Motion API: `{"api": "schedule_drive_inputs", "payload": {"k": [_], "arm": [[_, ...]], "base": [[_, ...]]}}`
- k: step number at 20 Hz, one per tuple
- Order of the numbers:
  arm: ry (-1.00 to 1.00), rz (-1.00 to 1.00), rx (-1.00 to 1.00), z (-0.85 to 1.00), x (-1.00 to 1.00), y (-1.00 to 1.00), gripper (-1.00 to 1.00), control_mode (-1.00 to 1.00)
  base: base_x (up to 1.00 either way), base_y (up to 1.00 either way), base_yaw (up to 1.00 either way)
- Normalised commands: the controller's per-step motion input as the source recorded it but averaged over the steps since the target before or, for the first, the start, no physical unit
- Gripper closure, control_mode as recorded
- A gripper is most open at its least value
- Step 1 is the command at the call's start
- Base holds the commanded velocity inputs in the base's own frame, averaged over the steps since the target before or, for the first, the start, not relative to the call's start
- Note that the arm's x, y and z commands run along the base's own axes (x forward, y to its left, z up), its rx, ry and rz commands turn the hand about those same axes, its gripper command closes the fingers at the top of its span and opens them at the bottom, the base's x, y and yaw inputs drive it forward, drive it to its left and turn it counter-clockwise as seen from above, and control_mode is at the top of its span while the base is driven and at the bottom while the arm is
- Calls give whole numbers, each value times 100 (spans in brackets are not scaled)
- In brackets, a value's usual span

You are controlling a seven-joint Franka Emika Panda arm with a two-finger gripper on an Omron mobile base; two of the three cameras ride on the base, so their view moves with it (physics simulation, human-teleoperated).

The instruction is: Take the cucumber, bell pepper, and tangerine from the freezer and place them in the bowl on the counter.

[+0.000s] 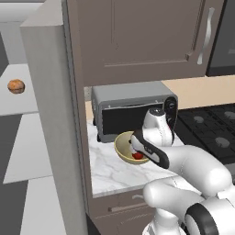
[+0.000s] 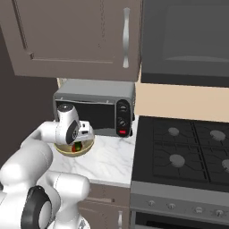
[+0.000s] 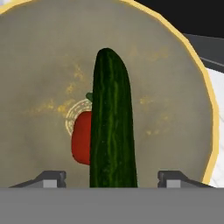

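The freezer (image 1: 50,119) stands at the left with its door open, and on one of its pale shelves the tangerine (image 1: 16,86) lies alone. Beside it is the worktop (image 1: 108,170), white marble, with the grey microwave (image 1: 131,110) at the back and the black stove (image 2: 188,152) to the right. The bowl (image 1: 120,148) sits on the worktop just in front of the microwave.

In the hand view the cucumber (image 3: 113,131) lies in the bowl, and the bell pepper (image 3: 81,139) lies beside it, partly under it. So two of the three things seem to be placed, and the tangerine is left to fetch.

The gripper (image 3: 113,177) hangs directly over the bowl. Its two tips stand wide apart, one on each side of the cucumber and not touching it, so I judge it open and holding nothing.

For the next reach, the grey freezer wall between the worktop and the shelves may stand in the way, so the arm will probably need to go around it.
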Motion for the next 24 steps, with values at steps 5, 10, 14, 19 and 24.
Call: {"api": "schedule_drive_inputs", "payload": {"k": [5,10,14,19,24], "arm": [[0,0,0,1,0,0,-100,-100],[-6,0,0,27,-21,-6,-100,-100],[-9,0,0,36,-46,-7,-100,-100],[-14,0,0,43,-55,-9,-100,-100],[-15,-1,0,61,-62,-4,-100,-100]], "base": [[0,0,0],[0,0,0],[0,0,0],[0,0,0],[0,0,0]]}}
